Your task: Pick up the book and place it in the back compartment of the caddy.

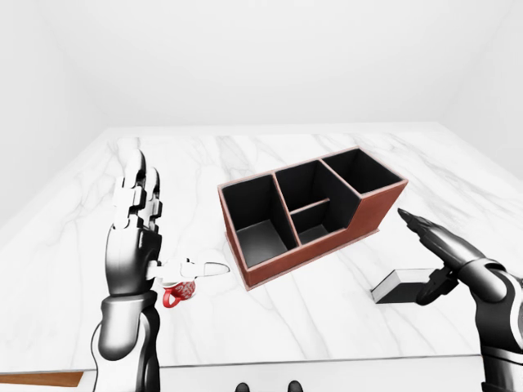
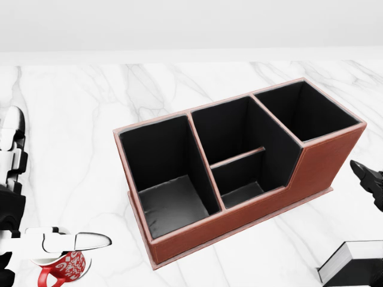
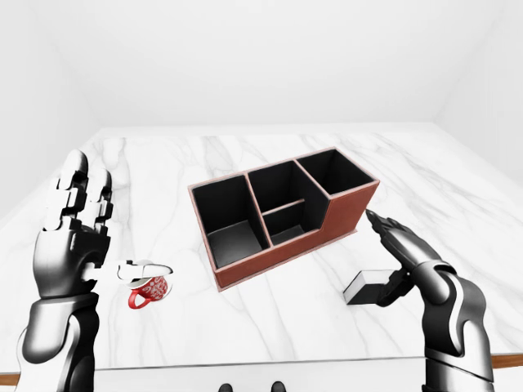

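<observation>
One white marble table (image 1: 327, 318) fills a bare white room. On it, the caddy (image 3: 282, 214) sits mid-table; the book (image 3: 369, 287) lies toward its lower right, partly hidden behind the right hand (image 3: 404, 255), fingers spread. Left of the caddy, the left hand (image 3: 75, 237) is raised, fingers apart, above a red mug (image 3: 150, 289).

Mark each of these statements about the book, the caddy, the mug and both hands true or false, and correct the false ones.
1. The book lies on the table, outside the caddy. True.
2. The right hand grips the book. False: its fingers are extended, open above it.
3. The caddy's compartments are empty. True.
4. The red mug sits inside the caddy. False: it stands on the table near the left hand.
5. The left hand is open. True.
</observation>
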`<state>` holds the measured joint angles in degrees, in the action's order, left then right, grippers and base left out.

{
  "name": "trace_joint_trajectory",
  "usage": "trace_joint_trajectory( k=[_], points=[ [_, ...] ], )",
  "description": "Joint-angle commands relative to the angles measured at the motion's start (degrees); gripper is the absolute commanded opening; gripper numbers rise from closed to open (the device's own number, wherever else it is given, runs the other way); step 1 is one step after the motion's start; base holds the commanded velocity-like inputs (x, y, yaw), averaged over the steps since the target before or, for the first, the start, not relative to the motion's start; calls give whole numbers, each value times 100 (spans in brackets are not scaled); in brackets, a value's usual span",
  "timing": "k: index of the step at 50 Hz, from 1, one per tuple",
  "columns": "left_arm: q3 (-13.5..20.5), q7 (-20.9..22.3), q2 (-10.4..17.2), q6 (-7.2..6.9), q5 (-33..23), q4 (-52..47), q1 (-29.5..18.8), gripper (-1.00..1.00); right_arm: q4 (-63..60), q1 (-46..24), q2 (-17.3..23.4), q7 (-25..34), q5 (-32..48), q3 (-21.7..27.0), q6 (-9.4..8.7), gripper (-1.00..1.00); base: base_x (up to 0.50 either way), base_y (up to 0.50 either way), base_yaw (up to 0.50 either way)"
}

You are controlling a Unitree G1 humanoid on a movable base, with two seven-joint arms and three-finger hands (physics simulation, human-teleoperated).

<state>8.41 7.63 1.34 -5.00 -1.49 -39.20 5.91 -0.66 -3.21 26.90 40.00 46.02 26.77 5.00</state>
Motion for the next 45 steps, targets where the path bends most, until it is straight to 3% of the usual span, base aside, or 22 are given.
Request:
trace_joint_trajectory(
  k=[1, 45],
  points=[
    [-13, -3, -2, 0, -15, 8, 6, 100, 302, 12, -40, 0, 150, -140, 0, 100, 0, 0, 0],
    [-34, -6, -6, 0, -37, 45, 15, 100, 905, 17, 118, 0, 354, -234, 0, 100, 0, 0, 0]
  ],
)
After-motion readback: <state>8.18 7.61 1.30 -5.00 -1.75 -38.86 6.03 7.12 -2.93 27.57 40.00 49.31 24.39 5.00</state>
